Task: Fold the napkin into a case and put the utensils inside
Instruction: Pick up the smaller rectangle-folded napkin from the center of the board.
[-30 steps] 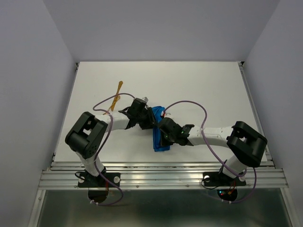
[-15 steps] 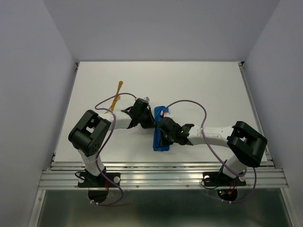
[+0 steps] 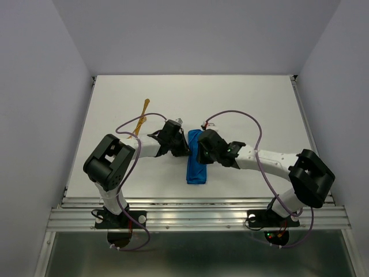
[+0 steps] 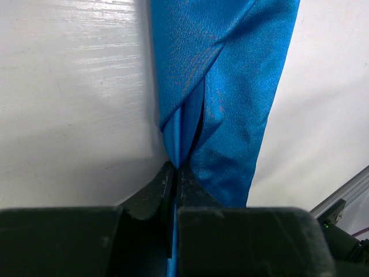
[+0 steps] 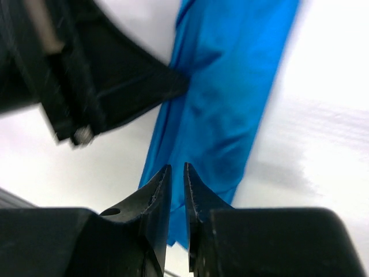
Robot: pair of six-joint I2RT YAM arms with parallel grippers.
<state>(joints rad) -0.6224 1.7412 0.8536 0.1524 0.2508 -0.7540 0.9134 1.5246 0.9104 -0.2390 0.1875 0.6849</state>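
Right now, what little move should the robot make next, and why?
Probably lift the left claw slightly: it pinches an edge layer of the folded napkin, so raising it could open a pocket. The cutlery lies outside, on the table.

In the top view, the case (image 3: 196, 168) is flanked at mid-frame by the left gripper (image 3: 184, 149) and the right gripper (image 3: 200, 152), whose fingertips cannot be made out there. The utensils (image 3: 143, 115), left of centre, are too thin to count or tell apart. In the left wrist view the cloth runs off the top edge, and the right wrist view is blurred except for the gripper's own fingertips.
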